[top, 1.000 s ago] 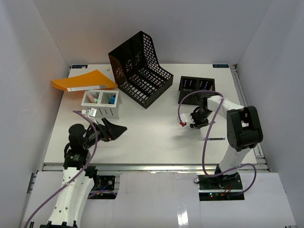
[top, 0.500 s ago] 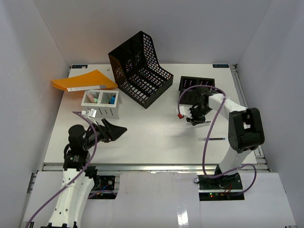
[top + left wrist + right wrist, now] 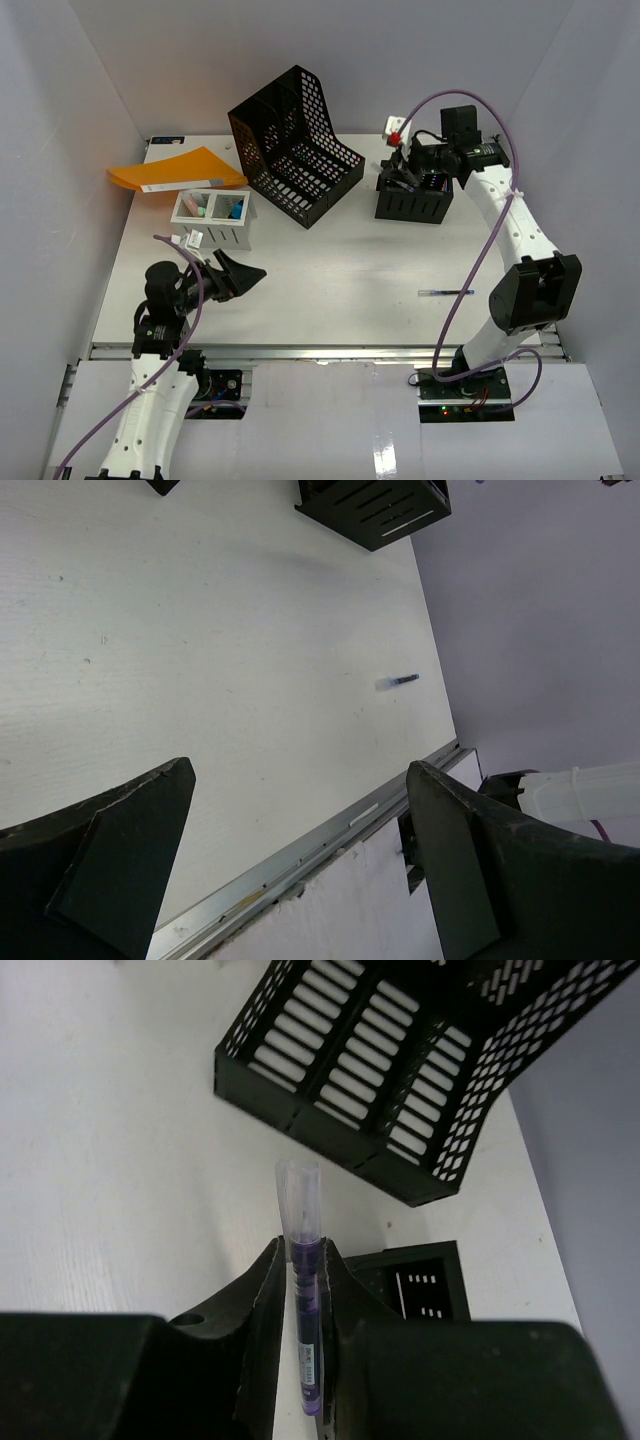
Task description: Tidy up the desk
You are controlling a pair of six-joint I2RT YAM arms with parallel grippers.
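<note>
The desk (image 3: 330, 290) is a white tabletop with a metal rail (image 3: 300, 865) along its front. My right gripper (image 3: 302, 1250) is shut on a purple pen (image 3: 305, 1290) with a clear cap, held above the small black pen holder (image 3: 413, 196) at the back right; the holder's rim shows in the right wrist view (image 3: 425, 1280). My left gripper (image 3: 243, 275) is open and empty, well above the desk's front left. A loose dark pen (image 3: 446, 292) lies on the desk at the right; it also shows in the left wrist view (image 3: 399, 681).
A black mesh file rack (image 3: 295, 145) stands at the back centre. A white two-part box (image 3: 212, 218) with small items sits at the left. An orange folder (image 3: 175, 170) lies at the back left. White walls close in three sides.
</note>
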